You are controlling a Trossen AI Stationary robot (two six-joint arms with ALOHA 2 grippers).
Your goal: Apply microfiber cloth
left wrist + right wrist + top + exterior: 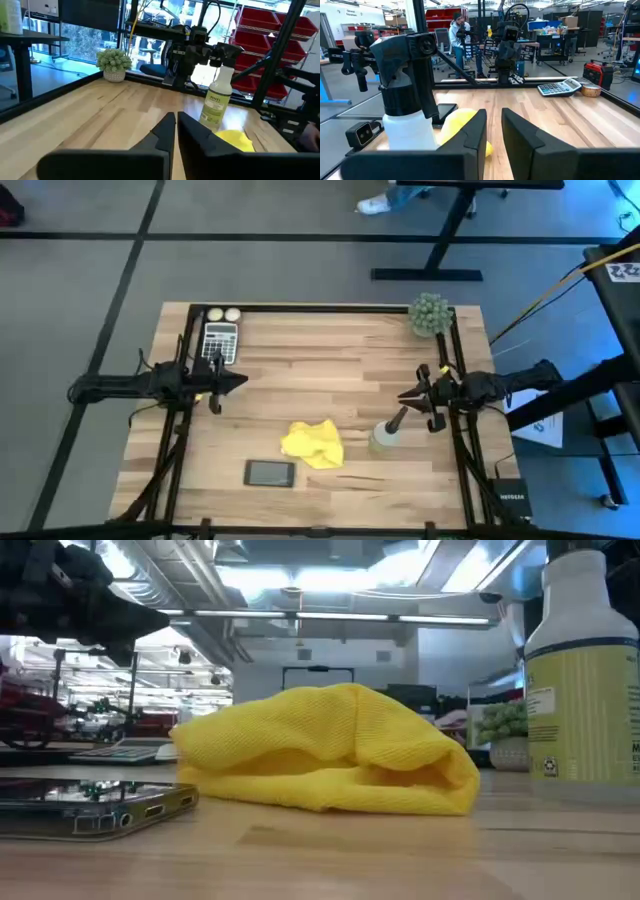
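The floor (250,250) is grey with dark lines. A black desk frame (440,240) stands beyond the wooden table (330,380). Red shelves (280,30) and windows (75,40) are behind. Long ceiling lights (330,610) shine above. A person (456,37) stands far back.

Left gripper (243,381), right gripper (402,394): jaws closed.

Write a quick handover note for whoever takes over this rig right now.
Left gripper: shut, empty, raised near the calculator.
Right gripper: nearly shut, empty, raised beside the spray bottle.
Cloth: crumpled on the table, between the phone and the bottle, untouched.
Done: nothing visible.
Left: pick up the cloth and apply it, probably to the phone.
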